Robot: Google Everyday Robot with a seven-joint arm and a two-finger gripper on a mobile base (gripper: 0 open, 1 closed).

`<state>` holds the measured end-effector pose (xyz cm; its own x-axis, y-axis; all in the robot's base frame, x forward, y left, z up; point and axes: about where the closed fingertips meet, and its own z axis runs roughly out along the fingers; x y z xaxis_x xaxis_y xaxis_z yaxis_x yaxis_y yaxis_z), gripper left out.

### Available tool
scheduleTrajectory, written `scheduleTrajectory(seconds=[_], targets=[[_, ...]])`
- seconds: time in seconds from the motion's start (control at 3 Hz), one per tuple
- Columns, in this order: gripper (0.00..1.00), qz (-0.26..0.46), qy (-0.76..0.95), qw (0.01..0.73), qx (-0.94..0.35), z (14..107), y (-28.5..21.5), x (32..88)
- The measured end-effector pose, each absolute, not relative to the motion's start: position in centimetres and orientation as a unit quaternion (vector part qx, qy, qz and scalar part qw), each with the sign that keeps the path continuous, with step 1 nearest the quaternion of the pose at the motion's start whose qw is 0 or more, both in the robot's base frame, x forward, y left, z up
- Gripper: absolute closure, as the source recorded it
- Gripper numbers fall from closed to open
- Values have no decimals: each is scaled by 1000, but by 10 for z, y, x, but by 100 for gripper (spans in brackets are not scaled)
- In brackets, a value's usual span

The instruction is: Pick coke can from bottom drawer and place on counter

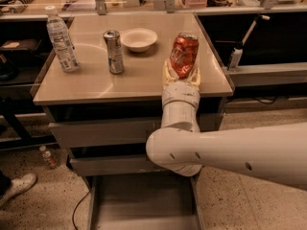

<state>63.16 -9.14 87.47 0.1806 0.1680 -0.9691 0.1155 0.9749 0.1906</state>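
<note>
Gripper [181, 74]: over the counter's [96, 83] front right part, fingers clamped on the coke can's [184, 51] lower half.
Coke can: in the grip, tilted slightly.
Bottom drawer [144, 202]: pulled open.
Counter's left: bottle [62, 44], silver can [113, 51], bowl [138, 39].

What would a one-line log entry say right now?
gripper: fingers shut on coke can | can: tilted, above counter, near right edge | bottom drawer: open
</note>
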Motion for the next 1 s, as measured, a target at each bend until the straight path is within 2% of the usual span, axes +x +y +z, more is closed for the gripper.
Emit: scheduleTrajectory(seconds=[1.0], targets=[[100, -7, 601, 792, 109, 845, -76, 645]])
